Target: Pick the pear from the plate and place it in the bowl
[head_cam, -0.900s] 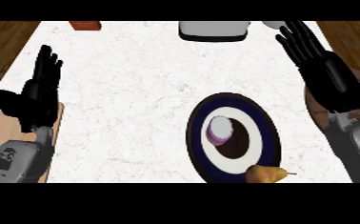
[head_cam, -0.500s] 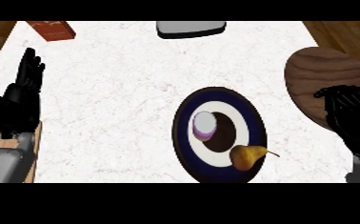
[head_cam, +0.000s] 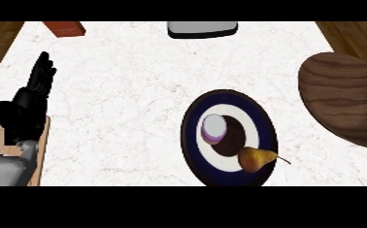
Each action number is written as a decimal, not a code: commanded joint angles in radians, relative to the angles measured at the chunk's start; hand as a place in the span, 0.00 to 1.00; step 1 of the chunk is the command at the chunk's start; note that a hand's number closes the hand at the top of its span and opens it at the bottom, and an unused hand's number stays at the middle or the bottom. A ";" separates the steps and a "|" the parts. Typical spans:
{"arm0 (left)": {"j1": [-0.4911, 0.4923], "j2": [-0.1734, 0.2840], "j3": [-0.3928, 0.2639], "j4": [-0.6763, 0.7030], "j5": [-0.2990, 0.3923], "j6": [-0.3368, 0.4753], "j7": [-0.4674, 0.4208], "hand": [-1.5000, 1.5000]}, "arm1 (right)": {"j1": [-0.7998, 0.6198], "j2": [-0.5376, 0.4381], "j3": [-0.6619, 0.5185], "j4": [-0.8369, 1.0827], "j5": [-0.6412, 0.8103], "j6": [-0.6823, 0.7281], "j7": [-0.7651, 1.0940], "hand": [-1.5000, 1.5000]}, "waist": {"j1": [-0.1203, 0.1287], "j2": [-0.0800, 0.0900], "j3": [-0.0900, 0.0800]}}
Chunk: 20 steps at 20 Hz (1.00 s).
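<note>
Left hand (head_cam: 32, 93) at the left edge of the counter (head_cam: 122, 101), fingers straight and pointing far, released, holding nothing, resting. Grey forearm (head_cam: 14, 166) comes in from the near-left corner, over a light wooden board on the counter's left side.

Far left: a red-brown block (head_cam: 64, 28), partly cut off by the far edge. Cannot tell what it is.

Far middle: a grey item with a dark base (head_cam: 202, 29), also cut off at the far edge.

Counter is white, marbled, with wood showing at both far corners.

Right of centre, near side: a bowl (head_cam: 192, 139) with a dark blue rim, a white ring inside and a dark centre. In it, left of the centre, a round purple-and-white thing (head_cam: 213, 127), touching the dark centre. Cannot tell what it is.

Pear (head_cam: 254, 158) is in the bowl, at its near-right part, lying on its side, stem pointing right toward the rim. Golden brown. It sits just beside the dark centre, apart from both hands.

Right edge: a brown wooden plate (head_cam: 337, 96), big, only partly in view, cut off by the right edge. Near the bowl but not touching. Nothing seen on it.

Right hand not in view, so its fingers cannot be told.
</note>
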 commanded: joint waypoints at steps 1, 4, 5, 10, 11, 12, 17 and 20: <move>-0.025 -0.014 -0.020 0.000 -0.023 -0.013 -0.001 0.50 | 0.209 -0.002 0.007 0.009 0.111 0.075 -0.167 0.00 | 0.042 0.008 -0.004; -0.060 -0.006 -0.020 -0.012 -0.020 -0.035 0.045 0.50 | 0.311 -0.048 0.031 -0.129 0.182 0.015 -0.057 0.00 | 0.053 0.012 -0.005; 0.004 -0.005 -0.032 -0.059 -0.017 -0.040 0.038 0.50 | 0.312 -0.083 0.009 -0.142 0.196 -0.006 -0.016 0.00 | 0.070 0.011 -0.005; -0.110 -0.009 -0.041 -0.027 -0.051 -0.037 0.110 0.50 | 0.379 -0.186 0.026 -0.326 0.321 -0.081 0.216 0.00 | 0.071 0.018 -0.006; -0.064 -0.049 -0.055 -0.019 -0.062 -0.014 0.054 0.50 | 0.401 -0.182 0.064 -0.393 0.373 -0.108 0.257 0.00 | 0.076 0.018 -0.007; -0.074 -0.044 -0.046 -0.025 -0.058 -0.021 0.066 0.50 | 0.346 -0.227 0.043 -0.374 0.371 -0.099 0.324 0.00 | 0.086 0.017 -0.006; -0.081 -0.059 -0.042 -0.035 -0.087 -0.020 0.086 0.50 | 0.315 -0.278 0.096 -0.549 0.440 -0.079 0.569 0.00 | 0.085 0.015 -0.005; -0.069 -0.063 -0.019 -0.020 -0.063 -0.062 0.075 0.50 | 0.319 -0.283 0.158 -0.583 0.508 -0.043 0.620 0.00 | 0.080 0.013 -0.005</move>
